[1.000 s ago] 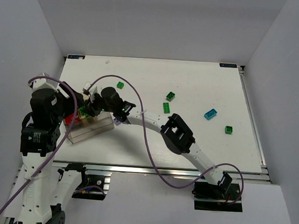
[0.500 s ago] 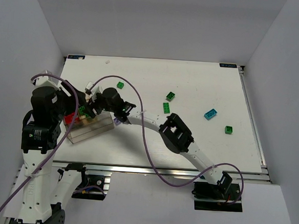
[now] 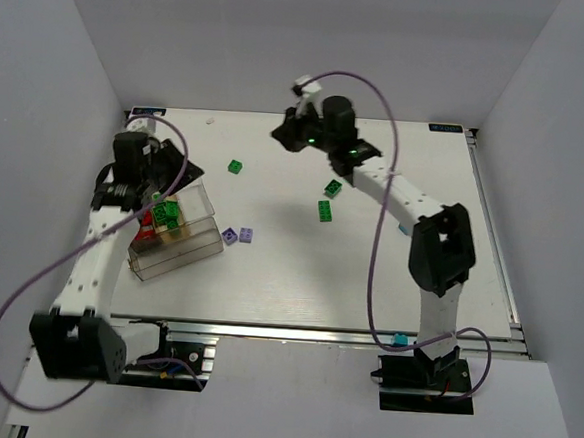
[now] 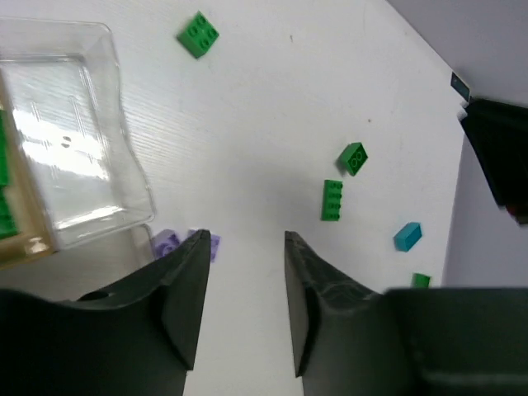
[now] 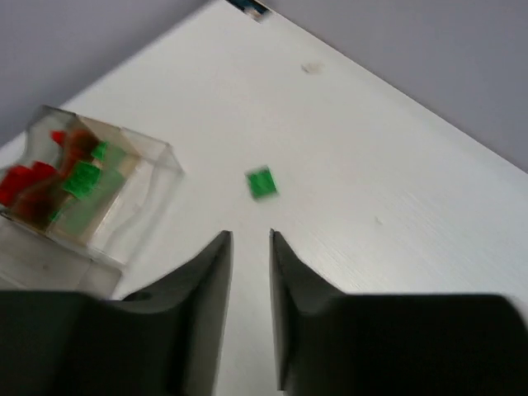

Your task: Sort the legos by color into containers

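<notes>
The clear container (image 3: 187, 251) stands at the left and holds green and red legos (image 3: 167, 215). Loose on the table lie four green legos (image 3: 234, 167) (image 3: 332, 188) (image 3: 325, 210) and two light purple ones (image 3: 237, 235). A teal lego (image 4: 407, 236) shows in the left wrist view. My left gripper (image 4: 245, 236) hangs open and empty by the container's (image 4: 74, 148) far side. My right gripper (image 5: 251, 234) is high over the far middle (image 3: 286, 134), its jaws drawn to a narrow slit with nothing between them. A green lego (image 5: 261, 182) lies ahead of it.
A tan block (image 4: 21, 247) sits inside the container. The right arm (image 3: 438, 251) stretches across the table's right half and covers what lies under it. Grey walls close in the table's far and side edges.
The right arm has swung away from the container to the far middle, and its jaws have closed. The left arm has stretched up along the left side, and its jaws have narrowed.
</notes>
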`<action>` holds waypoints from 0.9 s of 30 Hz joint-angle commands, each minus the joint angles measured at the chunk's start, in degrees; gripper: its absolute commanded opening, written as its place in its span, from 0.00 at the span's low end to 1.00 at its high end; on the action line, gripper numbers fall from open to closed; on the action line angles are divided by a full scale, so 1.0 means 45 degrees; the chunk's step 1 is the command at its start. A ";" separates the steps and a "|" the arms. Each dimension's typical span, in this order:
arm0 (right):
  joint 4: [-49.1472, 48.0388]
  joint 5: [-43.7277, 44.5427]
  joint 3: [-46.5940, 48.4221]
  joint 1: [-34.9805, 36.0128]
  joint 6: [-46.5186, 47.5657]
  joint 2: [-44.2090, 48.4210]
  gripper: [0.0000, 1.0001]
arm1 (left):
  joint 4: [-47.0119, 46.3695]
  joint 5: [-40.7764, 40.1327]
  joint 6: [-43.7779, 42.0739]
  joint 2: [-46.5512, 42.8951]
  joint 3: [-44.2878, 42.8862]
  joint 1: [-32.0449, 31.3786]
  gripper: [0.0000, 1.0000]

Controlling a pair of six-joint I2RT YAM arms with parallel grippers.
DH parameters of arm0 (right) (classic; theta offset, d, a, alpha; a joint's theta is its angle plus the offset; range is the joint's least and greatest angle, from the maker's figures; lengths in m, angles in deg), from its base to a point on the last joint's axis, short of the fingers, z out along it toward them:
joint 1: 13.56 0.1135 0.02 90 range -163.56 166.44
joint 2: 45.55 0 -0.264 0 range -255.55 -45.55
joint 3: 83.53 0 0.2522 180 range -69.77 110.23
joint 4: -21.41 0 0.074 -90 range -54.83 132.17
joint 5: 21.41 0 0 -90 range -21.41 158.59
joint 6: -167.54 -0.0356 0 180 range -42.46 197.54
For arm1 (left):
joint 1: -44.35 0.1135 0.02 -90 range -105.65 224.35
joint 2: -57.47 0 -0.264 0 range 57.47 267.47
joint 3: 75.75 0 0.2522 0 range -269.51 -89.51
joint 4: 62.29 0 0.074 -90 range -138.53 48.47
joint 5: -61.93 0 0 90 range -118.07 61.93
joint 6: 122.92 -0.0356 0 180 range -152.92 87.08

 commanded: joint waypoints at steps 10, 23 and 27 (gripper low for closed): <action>0.6145 -0.8342 -0.2528 -0.4013 0.3714 0.2305 0.89 | 0.0571 -0.0980 -0.1692 0.8930 -0.6564 -0.2428 0.80; 0.6966 -0.9245 -0.3193 -0.5441 0.5103 0.2932 0.89 | 0.1942 -0.5474 -0.4506 1.4247 -1.1495 -0.2956 0.81; 0.6888 -0.9382 -0.3251 -0.5675 0.4966 0.2874 0.89 | 0.1689 -0.5339 -0.5093 1.4696 -1.1653 -0.2956 0.81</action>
